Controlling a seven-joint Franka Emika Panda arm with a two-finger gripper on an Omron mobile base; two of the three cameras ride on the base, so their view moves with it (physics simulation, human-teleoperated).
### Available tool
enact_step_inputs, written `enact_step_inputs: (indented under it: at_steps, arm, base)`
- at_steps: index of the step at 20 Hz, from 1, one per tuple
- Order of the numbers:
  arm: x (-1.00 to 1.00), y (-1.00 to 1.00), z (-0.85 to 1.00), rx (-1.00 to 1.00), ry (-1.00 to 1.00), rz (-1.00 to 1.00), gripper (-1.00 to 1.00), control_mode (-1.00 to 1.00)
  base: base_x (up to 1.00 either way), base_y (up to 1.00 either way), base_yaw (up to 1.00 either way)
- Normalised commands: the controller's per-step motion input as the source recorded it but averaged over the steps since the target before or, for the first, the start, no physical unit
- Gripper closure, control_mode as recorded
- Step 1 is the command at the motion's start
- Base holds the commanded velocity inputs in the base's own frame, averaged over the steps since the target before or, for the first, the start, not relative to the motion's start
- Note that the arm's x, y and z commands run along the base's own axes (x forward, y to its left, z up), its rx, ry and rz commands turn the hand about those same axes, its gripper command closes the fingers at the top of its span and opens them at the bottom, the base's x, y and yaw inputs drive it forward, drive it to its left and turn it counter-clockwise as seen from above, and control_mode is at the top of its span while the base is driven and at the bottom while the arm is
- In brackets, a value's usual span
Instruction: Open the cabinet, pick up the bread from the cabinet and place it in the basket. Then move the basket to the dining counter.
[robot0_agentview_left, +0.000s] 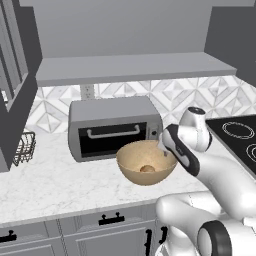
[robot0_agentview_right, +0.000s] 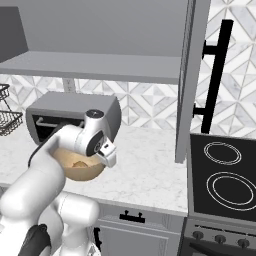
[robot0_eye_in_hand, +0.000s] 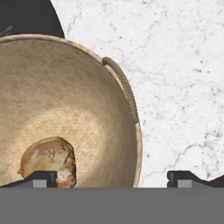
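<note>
**A:** Where do you stand with the basket (robot0_eye_in_hand: 87, 109)?

**B:** Look at your hand view. Your gripper (robot0_eye_in_hand: 111, 177) hangs right over the basket's rim. One fingertip (robot0_eye_in_hand: 41, 177) sits on the inside of the wall, above the bowl, and the other is outside it, over the marble worktop (robot0_eye_in_hand: 183, 87). The rim wall passes between them, nearer the outer one. The jaws are spread wide and hold nothing.

**A:** And the handle?

**B:** The small woven rim handle (robot0_eye_in_hand: 122, 87) lies just ahead of your fingers, further along the same edge. Its long axis follows the curve of the rim, so it runs roughly away from you, crosswise to the line your fingers close along. I'd judge that a straight descent would put the wall between the pads, just short of the handle.

**A:** The bread?

**B:** The bread (robot0_eye_in_hand: 48, 159) is already in the basket, at the bottom, just beside your inner fingertip. It's a small, lumpy, golden-brown roll with a pale patch on top. You may brush it as you go down.

**A:** How does the basket look?

**B:** Round, tan, finely woven, bowl-shaped. In the left base view it stands on the worktop just in front of the toaster oven (robot0_agentview_left: 112, 127), below the opened cabinet (robot0_agentview_left: 135, 67). What remains, by my reckoning, is gripping the rim and carrying it to the dining counter.
</note>
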Motion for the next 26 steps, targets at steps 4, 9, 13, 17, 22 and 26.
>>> enact_step_inputs:
  at_steps: [4,9,13,17,22,26]
  arm:
    - [0.00,-0.04,-0.28,0.00,0.00,0.00,-1.00,-1.00]
    - [0.00,-0.09,-0.26,0.00,0.00,0.00,-1.00,-1.00]
    - [0.00,0.00,-0.25,0.00,0.00,0.00,-1.00,-1.00]
    - [0.04,0.00,-0.14,0.00,0.00,0.00,-1.00,-1.00]
    - [0.01,0.00,-0.17,0.00,0.00,0.00,1.00,-1.00]
    - [0.00,0.00,0.00,0.00,0.00,0.00,1.00,-1.00]
  base:
    - [0.00,0.00,0.00]
    - [0.00,0.00,0.00]
    - [0.00,0.00,0.00]
    - [0.00,0.00,0.00]
    - [0.00,0.00,0.00]
    - [0.00,0.00,0.00]
